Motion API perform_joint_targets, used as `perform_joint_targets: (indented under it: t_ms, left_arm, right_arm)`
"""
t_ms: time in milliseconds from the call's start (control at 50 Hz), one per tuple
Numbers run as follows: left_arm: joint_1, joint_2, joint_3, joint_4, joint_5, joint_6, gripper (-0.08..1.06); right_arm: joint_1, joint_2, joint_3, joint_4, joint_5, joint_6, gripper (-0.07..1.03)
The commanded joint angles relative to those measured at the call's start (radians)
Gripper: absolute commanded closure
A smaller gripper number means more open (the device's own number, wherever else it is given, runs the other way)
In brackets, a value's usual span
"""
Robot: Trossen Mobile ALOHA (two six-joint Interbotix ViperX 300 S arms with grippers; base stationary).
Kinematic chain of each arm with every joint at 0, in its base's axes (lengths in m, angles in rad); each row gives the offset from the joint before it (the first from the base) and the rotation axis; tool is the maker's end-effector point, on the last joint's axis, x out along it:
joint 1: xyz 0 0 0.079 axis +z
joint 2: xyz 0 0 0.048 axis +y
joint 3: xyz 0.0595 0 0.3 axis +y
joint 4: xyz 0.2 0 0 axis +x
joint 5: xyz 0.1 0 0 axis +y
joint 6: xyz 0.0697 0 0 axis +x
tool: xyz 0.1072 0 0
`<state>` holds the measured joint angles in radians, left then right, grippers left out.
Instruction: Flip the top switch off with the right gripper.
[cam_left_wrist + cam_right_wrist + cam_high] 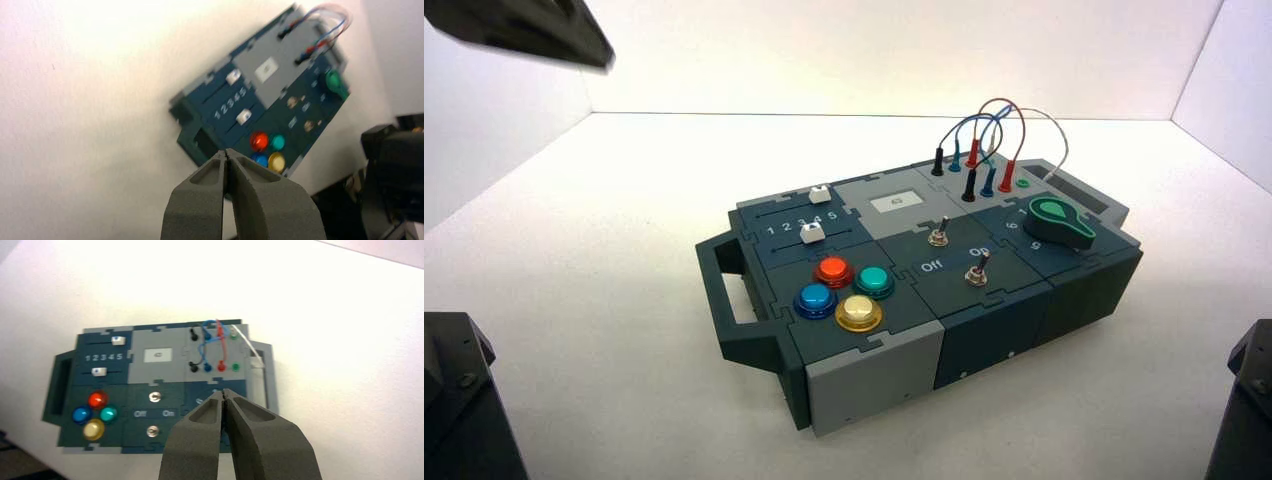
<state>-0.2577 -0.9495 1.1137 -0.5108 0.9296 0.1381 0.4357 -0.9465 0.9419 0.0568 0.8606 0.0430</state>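
Note:
The top switch [938, 236] is a small silver toggle just in front of the white display window [894, 203]. It also shows in the right wrist view [155, 397], with the "Off"/"On" print and the second toggle [152, 430] beyond it. My right gripper [223, 392] is shut and empty. It hangs well above the box, its tips over the knob end, apart from the switch. My left gripper [226, 152] is shut and empty, held off to the box's left side. Only the left gripper shows in the high view.
The box [864, 385] stands turned on the white table, handle [724, 290] to the left. It bears several coloured buttons [834, 271], two white sliders [812, 233], a green knob [1059, 222] and looped wires [994, 125]. Arm bases sit at the lower left [454, 400] and lower right [1249, 400] corners.

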Motion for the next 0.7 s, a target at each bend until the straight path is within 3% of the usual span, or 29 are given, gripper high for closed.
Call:
perform_joint_targets:
  t_ms: [20, 240, 560, 700]
  left_arm:
    - [-0.021, 0.089, -0.038, 0.005, 0.02, 0.011, 1.01]
    - [-0.095, 0.341, -0.112, 0.032, 0.089, 0.052, 1.01]
    - [-0.29, 0.67, -0.262, 0.063, 0.038, 0.1, 1.01]
    - [-0.345, 0.796, -0.321, 0.11, 0.023, 0.118, 1.01]
  right_arm:
    - [0.034, 0.069, -0.06, 0.017, -0.009, 0.003, 0.99]
    - [0.041, 0.193, -0.124, 0.026, -0.017, 0.003, 0.99]
    - [0.049, 0.31, -0.175, 0.035, -0.044, -0.002, 0.99]
    - [0.049, 0.334, -0.183, 0.032, -0.054, -0.003, 0.99]
